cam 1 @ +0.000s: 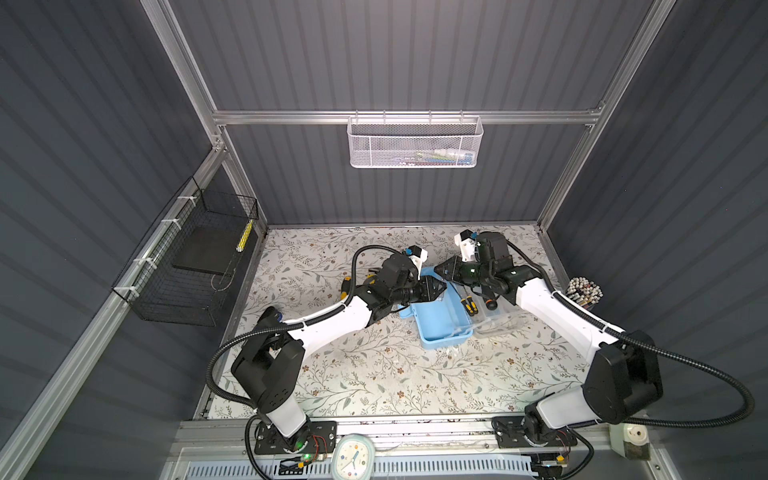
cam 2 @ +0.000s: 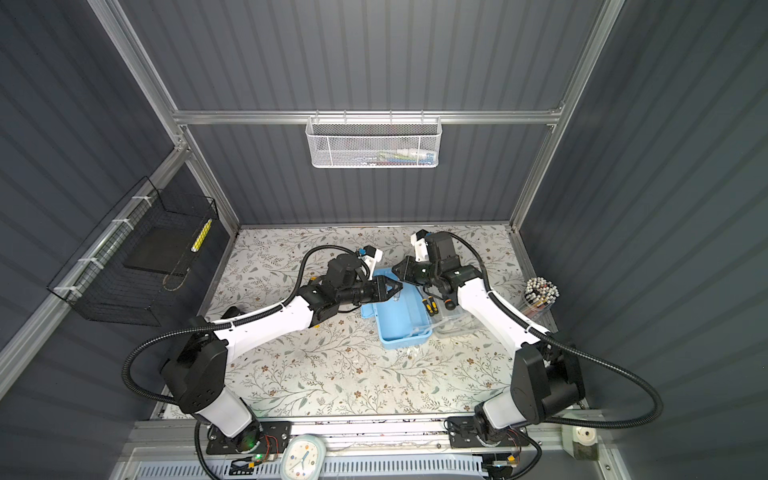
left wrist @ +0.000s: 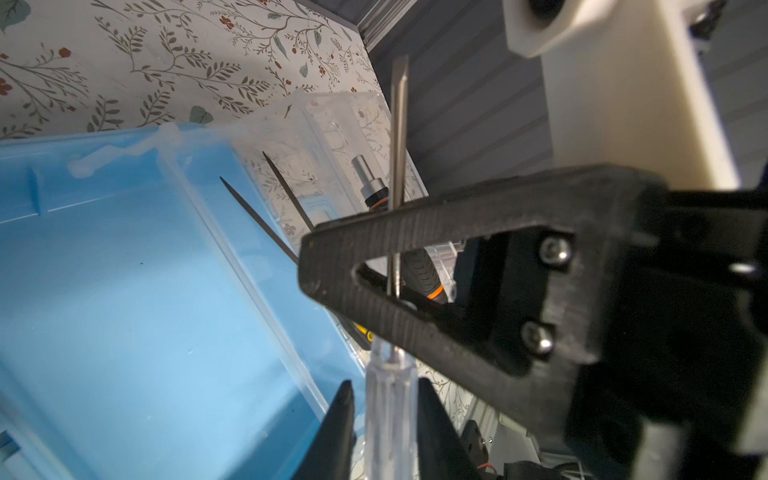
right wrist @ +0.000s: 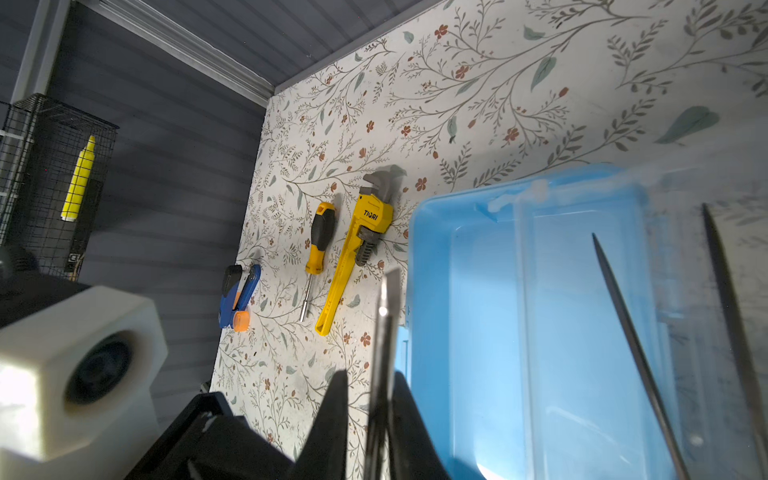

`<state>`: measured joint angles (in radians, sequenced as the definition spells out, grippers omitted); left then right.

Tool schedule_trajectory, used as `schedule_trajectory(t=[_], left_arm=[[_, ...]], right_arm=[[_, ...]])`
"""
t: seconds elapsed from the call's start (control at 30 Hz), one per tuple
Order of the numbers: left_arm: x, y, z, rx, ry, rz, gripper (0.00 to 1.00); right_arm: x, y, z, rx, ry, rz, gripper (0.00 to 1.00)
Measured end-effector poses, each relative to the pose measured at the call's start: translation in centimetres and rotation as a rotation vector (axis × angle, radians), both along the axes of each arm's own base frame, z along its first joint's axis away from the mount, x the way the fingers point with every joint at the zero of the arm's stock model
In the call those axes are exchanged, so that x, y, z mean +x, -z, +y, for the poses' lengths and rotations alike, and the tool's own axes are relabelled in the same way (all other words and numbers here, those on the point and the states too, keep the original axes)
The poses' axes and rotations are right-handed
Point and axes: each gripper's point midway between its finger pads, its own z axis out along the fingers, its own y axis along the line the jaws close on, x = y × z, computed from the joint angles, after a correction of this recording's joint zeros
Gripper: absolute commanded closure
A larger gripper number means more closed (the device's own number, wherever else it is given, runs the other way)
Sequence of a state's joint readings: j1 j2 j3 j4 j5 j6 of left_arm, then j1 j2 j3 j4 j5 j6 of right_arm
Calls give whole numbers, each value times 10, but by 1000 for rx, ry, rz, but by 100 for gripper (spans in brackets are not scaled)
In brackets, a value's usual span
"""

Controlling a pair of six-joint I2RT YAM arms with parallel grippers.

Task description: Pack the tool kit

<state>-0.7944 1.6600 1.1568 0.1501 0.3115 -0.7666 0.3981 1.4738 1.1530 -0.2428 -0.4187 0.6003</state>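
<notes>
Tool kit case (cam 1: pixel 440 328) sits open just right of mid-bench (cam 1: pixel 374 374), its long axis running near to far and its clear lid (cam 1: pixel 500 322) swung flat to the right. In the lid lie two yellow-and-black screwdrivers (cam 1: pixel 468 303) and an orange-and-black screwdriver (cam 1: pixel 491 300). Above the case's far end, a clear-handled screwdriver (left wrist: pixel 398 145) stands tip up between the left jaws. The right jaws pinch its shaft. The left jaws flank the handle; whether they grip it I cannot tell. A yellow pipe wrench (right wrist: pixel 357 249) lies on the bench left of the case.
</notes>
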Motion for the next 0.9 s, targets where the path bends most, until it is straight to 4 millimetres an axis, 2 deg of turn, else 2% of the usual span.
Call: schedule_trajectory(t=[0.07,0.13,0.2,0.4,0.7,0.8,0.9], left_arm=[[-1,3,-1,5,1,11,51],[-1,5,0,14,-2,15,47],[-1,8,1,25,-6,17,36],[-1,4,12,63,-39,2,29],[5,-33,40,63,-114,-80,24],[9,-31,55,79,-144,-82,24],[13,-17,70,114,-168,-60,24]], right_arm=[[0,-4,-2,-4,-1,-5,100],[0,-8,-5,-5,3,-14,100],[0,-13,-11,-8,11,-23,100],[-2,-28,-40,-37,54,-51,100],[-5,-37,-119,-253,217,-93,100],[-6,-38,-140,-379,245,-94,100],[-3,-43,-154,-484,250,-101,100]])
